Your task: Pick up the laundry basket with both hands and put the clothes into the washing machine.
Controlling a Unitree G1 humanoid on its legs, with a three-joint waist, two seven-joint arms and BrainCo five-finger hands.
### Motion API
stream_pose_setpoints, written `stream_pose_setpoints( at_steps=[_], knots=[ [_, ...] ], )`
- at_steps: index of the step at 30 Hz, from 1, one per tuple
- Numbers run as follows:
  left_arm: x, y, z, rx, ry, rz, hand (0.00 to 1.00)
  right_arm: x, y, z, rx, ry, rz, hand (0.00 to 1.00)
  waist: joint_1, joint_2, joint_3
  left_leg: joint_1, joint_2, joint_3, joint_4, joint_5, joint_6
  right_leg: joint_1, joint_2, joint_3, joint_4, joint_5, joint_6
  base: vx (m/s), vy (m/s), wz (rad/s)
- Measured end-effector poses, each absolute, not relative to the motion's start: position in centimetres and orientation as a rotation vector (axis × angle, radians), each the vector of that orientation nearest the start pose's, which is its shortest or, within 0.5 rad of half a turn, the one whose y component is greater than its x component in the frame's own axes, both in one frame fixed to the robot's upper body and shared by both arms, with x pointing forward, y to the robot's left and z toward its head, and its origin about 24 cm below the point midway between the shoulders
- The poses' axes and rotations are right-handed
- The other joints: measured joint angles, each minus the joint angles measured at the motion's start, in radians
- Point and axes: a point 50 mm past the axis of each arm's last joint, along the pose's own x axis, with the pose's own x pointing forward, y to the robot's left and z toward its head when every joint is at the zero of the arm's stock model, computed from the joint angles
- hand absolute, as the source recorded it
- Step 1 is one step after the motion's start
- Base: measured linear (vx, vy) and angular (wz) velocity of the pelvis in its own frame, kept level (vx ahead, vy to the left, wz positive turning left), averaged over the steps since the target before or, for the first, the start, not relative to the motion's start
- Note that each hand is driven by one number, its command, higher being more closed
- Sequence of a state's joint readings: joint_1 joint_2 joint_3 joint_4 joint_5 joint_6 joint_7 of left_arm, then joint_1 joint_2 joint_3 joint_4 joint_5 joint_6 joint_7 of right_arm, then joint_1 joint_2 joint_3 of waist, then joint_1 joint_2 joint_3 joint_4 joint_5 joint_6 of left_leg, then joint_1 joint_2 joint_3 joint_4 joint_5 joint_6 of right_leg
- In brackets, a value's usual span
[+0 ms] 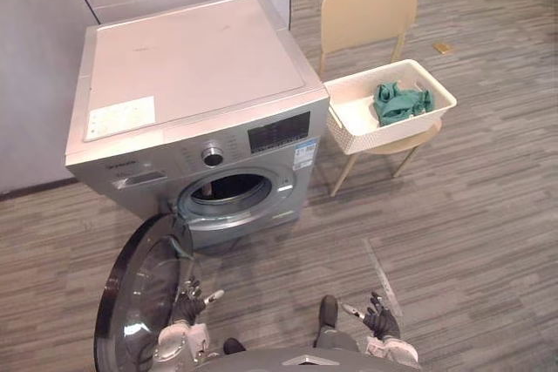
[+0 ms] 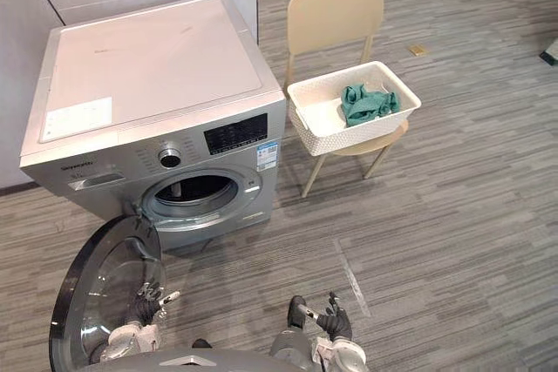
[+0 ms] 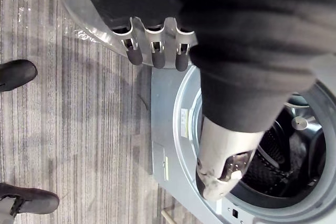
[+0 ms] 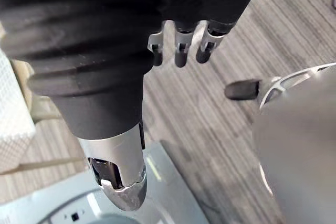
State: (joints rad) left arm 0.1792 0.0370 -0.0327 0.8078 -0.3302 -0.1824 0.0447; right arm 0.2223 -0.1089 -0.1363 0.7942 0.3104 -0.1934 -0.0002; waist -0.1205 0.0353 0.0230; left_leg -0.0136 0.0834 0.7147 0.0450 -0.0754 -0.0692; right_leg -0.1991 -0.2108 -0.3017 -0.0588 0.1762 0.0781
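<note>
Here we go: the silver front-loading washing machine (image 1: 174, 67) stands with its round glass door (image 1: 139, 289) swung wide open, hanging down and forward of the drum mouth (image 1: 231, 189). So the way in is ready.

The task's thing is not in either hand. The white perforated plastic laundry basket (image 1: 384, 132) sits on the seat of a beige plastic chair (image 1: 366, 10) just beside the machine's right flank. A bundle of teal clothes (image 1: 399, 102) is heaped toward the end of the basket farther from the machine.

Now the relation that matters. Both hands hang low, out in front of the machine, well apart from the basket. From them the basket lies ahead and off to the right. Its long axis runs away from the machine's flank, roughly in line with the machine's front, so one short end faces the machine and the other faces away.

The right hand (image 1: 379, 315) is the nearer of the two. It is empty, fingers loosely straight and thumb spread out to the side. The left hand (image 1: 187, 302) hovers just by the open door's edge, also empty, fingers relaxed and thumb held apart.

My read is that the pick-up has not begun. I'd expect the body to have to turn right and close in, the left hand taking the machine-side end and the right hand the far one.
</note>
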Motion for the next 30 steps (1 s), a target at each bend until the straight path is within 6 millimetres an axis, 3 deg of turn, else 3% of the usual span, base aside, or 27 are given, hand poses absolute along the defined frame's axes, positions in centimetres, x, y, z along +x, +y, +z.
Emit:
stream_pose_setpoints(
  at_steps=[4,6,7,8,9,10,11,12,13,14,15,16,17,18,19,20,21,22,26,27,28,29,30],
  knots=[
    [12.0,17.1,-14.2,-0.247,0.825,0.294,0.00,11.3,-23.5,-12.2,0.252,0.673,-0.466,0.00,-0.019,0.010,0.026,0.022,0.009,0.166,0.018,-0.042,-0.010,-0.096,0.027,0.129,0.040,0.052,-0.020,-0.02,0.048,-1.32],
    [13.2,17.4,-13.9,-0.216,0.805,0.287,0.00,12.2,-23.8,-11.7,0.285,0.625,-0.495,0.00,-0.042,0.035,0.065,0.033,0.058,0.253,0.053,-0.057,0.002,-0.118,0.070,0.138,0.024,0.109,-0.027,-0.05,-0.041,-1.08],
    [13.9,17.7,-13.7,-0.216,0.793,0.306,0.00,12.0,-23.8,-11.7,0.287,0.631,-0.507,0.00,-0.045,0.049,0.075,0.035,0.097,0.290,0.079,-0.056,0.003,-0.135,0.071,0.053,0.124,0.037,-0.093,0.01,-0.087,-1.00],
    [13.8,18.1,-13.7,-0.219,0.788,0.332,0.00,12.0,-23.7,-11.8,0.290,0.635,-0.508,0.00,-0.035,0.052,0.077,0.046,0.133,0.327,0.113,-0.055,0.002,-0.138,0.050,-0.039,0.226,-0.031,-0.129,0.11,-0.129,-0.86],
    [13.6,18.4,-13.7,-0.219,0.791,0.345,0.00,12.0,-23.6,-11.9,0.293,0.636,-0.507,0.00,-0.035,0.051,0.078,0.051,0.151,0.337,0.141,-0.056,0.002,-0.134,0.040,-0.074,0.258,-0.060,-0.141,0.16,-0.222,-0.81],
    [13.3,19.1,-13.7,-0.225,0.791,0.387,0.00,11.5,-23.4,-12.0,0.296,0.648,-0.508,0.00,-0.035,0.021,0.068,0.052,0.196,0.355,0.233,-0.060,0.003,-0.128,0.047,-0.125,0.280,-0.081,-0.168,0.16,-0.281,-0.58],
    [13.4,19.5,-13.7,-0.226,0.786,0.403,0.00,11.7,-23.3,-12.0,0.296,0.643,-0.501,0.00,-0.027,0.016,0.073,0.046,0.229,0.360,0.297,-0.068,-0.002,-0.120,0.067,-0.148,0.273,-0.072,-0.180,0.05,-0.271,-0.91],
    [13.4,19.4,-13.7,-0.242,0.784,0.418,0.00,12.3,-23.1,-11.8,0.285,0.625,-0.468,0.00,-0.006,0.005,0.079,0.024,0.238,0.352,0.290,-0.104,-0.029,-0.106,0.100,-0.120,0.204,-0.036,-0.195,-0.01,-0.156,-1.27],
    [13.1,18.5,-13.9,-0.269,0.791,0.416,0.00,13.0,-23.8,-11.4,0.265,0.601,-0.452,0.00,0.023,0.054,0.067,0.018,0.252,0.360,0.153,-0.025,-0.022,-0.072,0.161,-0.101,0.099,-0.029,-0.146,0.04,-0.072,-1.43],
    [13.1,18.5,-13.9,-0.277,0.790,0.427,0.00,13.4,-23.2,-11.5,0.268,0.607,-0.421,0.00,0.026,0.032,0.059,0.031,0.257,0.404,0.175,-0.012,-0.037,-0.075,0.112,-0.173,0.210,-0.146,-0.116,0.13,-0.130,-1.13],
    [13.2,19.0,-13.8,-0.279,0.785,0.449,0.00,13.2,-22.2,-11.8,0.273,0.624,-0.378,0.00,0.028,0.007,0.072,0.051,0.293,0.414,0.227,-0.012,-0.044,-0.032,0.124,-0.177,0.195,-0.195,-0.072,0.12,-0.193,-0.65],
    [13.0,19.2,-13.9,-0.282,0.790,0.459,0.00,13.2,-21.7,-12.0,0.279,0.636,-0.360,0.00,0.028,0.010,0.079,0.061,0.332,0.419,0.263,-0.013,-0.048,-0.015,0.154,-0.175,0.189,-0.191,-0.093,0.02,-0.306,-0.60],
    [12.0,19.5,-14.1,-0.293,0.810,0.491,0.00,12.6,-20.7,-12.4,0.289,0.664,-0.319,0.00,0.032,0.008,0.082,0.103,0.412,0.426,0.357,-0.011,-0.050,0.021,0.205,-0.166,0.198,-0.218,-0.133,-0.02,-0.230,-0.78],
    [11.0,19.4,-14.4,-0.301,0.834,0.508,0.00,12.2,-20.2,-12.6,0.283,0.684,-0.281,0.00,0.042,0.009,0.082,0.140,0.477,0.411,0.448,-0.001,-0.027,0.053,0.243,-0.129,0.209,-0.237,-0.161,0.04,-0.247,-1.27],
    [9.8,19.1,-14.8,-0.309,0.866,0.517,0.00,12.1,-19.7,-12.7,0.279,0.694,-0.248,0.00,0.056,-0.002,0.088,0.125,0.535,0.265,0.581,0.026,0.078,0.098,0.281,-0.053,0.207,-0.251,-0.183,0.08,-0.203,-1.31],
    [9.4,18.8,-15.0,-0.318,0.880,0.512,0.00,12.1,-19.5,-12.7,0.279,0.694,-0.232,0.00,0.067,-0.009,0.093,0.098,0.530,0.156,0.637,-0.011,0.059,0.111,0.289,-0.024,0.206,-0.255,-0.187,0.11,-0.218,-1.45],
    [9.4,18.9,-14.9,-0.316,0.873,0.500,0.00,12.3,-19.8,-12.6,0.273,0.688,-0.218,0.00,0.075,-0.006,0.099,0.022,0.485,-0.026,0.749,-0.090,0.015,0.136,0.303,0.037,0.192,-0.265,-0.193,0.08,-0.178,-1.31],
    [9.2,19.1,-15.0,-0.305,0.879,0.495,0.00,12.2,-20.1,-12.6,0.262,0.690,-0.217,0.00,0.083,-0.003,0.102,-0.036,0.422,-0.117,0.816,-0.142,-0.002,0.161,0.310,0.078,0.180,-0.272,-0.190,0.07,-0.135,-1.17],
    [8.9,19.0,-14.8,-0.289,0.871,0.468,0.00,11.6,-20.7,-12.3,0.251,0.680,-0.225,0.00,0.100,0.002,0.106,-0.168,0.251,-0.106,0.718,-0.170,0.019,0.228,0.324,0.132,0.127,-0.295,-0.152,0.08,-0.077,-0.61],
    [9.6,18.4,-14.6,-0.297,0.854,0.444,0.00,12.1,-21.0,-11.8,0.244,0.654,-0.223,0.00,0.111,0.034,0.099,-0.223,0.208,-0.100,0.604,-0.162,0.040,0.232,0.322,0.109,0.148,-0.322,-0.119,0.12,-0.010,-0.61],
    [9.7,18.2,-14.5,-0.303,0.846,0.440,0.00,12.8,-21.2,-11.4,0.234,0.628,-0.213,0.00,0.133,0.025,0.110,-0.245,0.194,-0.096,0.577,-0.153,0.032,0.194,0.313,0.107,0.202,-0.333,-0.134,0.14,0.048,-0.92],
    [9.6,18.2,-14.5,-0.314,0.845,0.450,0.00,13.9,-21.1,-10.8,0.229,0.591,-0.197,0.00,0.151,0.041,0.117,-0.290,0.177,-0.115,0.538,-0.129,0.021,0.194,0.328,0.118,0.215,-0.339,-0.155,0.18,0.078,-0.81],
    [9.6,18.1,-14.5,-0.316,0.848,0.446,0.00,14.2,-21.0,-10.7,0.232,0.585,-0.194,0.00,0.153,0.046,0.115,-0.294,0.144,-0.145,0.468,-0.110,0.020,0.211,0.334,0.124,0.207,-0.341,-0.152,0.21,0.091,-0.71]
  ],
)
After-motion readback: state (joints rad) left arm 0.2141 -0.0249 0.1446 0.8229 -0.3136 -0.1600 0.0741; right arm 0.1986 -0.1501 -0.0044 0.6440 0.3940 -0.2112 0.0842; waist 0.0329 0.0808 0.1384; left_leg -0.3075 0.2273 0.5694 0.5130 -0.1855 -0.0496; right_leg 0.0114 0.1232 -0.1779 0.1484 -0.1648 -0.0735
